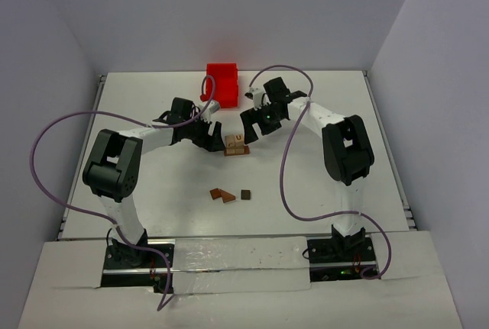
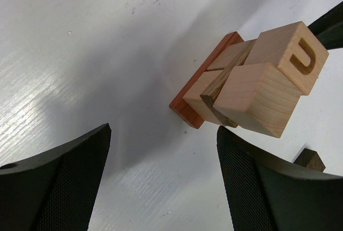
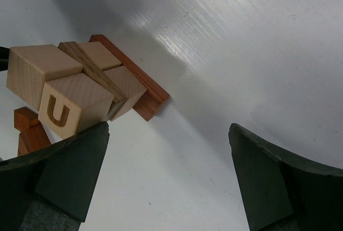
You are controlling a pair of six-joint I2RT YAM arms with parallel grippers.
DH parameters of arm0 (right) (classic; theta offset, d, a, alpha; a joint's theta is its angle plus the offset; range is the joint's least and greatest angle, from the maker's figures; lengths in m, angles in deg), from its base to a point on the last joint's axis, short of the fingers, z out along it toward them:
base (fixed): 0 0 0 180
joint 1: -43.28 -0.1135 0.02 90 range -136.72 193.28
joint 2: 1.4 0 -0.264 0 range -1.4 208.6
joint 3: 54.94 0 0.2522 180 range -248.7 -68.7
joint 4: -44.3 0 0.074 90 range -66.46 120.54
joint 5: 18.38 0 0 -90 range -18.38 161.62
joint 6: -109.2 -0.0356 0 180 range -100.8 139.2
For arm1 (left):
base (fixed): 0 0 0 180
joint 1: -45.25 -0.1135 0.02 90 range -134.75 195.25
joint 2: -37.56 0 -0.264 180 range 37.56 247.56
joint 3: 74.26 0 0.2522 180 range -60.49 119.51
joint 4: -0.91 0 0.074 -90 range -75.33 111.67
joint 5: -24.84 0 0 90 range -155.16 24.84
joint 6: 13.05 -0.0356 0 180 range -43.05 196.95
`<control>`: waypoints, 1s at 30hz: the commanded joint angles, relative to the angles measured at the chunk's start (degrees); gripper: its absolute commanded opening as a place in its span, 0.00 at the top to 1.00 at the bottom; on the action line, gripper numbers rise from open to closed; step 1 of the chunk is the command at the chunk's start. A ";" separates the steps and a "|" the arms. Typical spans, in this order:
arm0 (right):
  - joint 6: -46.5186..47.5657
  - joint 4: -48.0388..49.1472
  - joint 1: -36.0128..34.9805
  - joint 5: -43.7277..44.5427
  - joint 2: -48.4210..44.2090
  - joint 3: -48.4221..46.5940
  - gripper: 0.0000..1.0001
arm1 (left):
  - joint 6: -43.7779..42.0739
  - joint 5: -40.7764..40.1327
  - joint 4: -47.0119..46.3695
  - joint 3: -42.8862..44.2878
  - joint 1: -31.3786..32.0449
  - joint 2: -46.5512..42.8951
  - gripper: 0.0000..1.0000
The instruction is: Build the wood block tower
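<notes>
1. Blocks stacked as the wood block tower [image 1: 235,144] stand on the white surface [image 1: 153,115], about midway across it. The tower sits between the two hands and on the arm-base side of the red bin [image 1: 223,85].
2. Its base is a flat reddish-brown slab. Light tan cubes sit on that, a thin brown plank lies across them, and two more tan cubes rest on top, one with a letter U on its face.
3. Left hand [image 1: 214,135]: spread wide and holding nothing. In its wrist view the tower stands beyond the dark fingers [image 2: 64,177], toward the right one, and apart from both.
4. Right hand [image 1: 256,124]: also spread wide and empty, just beside the tower on the opposite side, with no contact visible.
5. Loose pieces lie nearer the arm bases, well apart from the tower: two reddish-brown flat pieces [image 1: 221,195] touching each other, and a small dark brown cube [image 1: 246,194] just to their right.
</notes>
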 commanded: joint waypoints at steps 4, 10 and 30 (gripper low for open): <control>0.16 -0.05 -0.55 -0.75 -3.22 -0.98 0.00 | 0.59 1.70 -0.90 2.32 -0.16 0.49 0.14; 0.25 -0.08 -0.55 -0.57 -3.31 -0.89 0.00 | 0.68 1.81 -0.96 2.55 0.07 0.49 0.14; 0.34 0.04 -0.55 -0.51 -3.22 -0.87 0.00 | 0.33 1.52 -1.08 2.32 0.98 0.20 0.14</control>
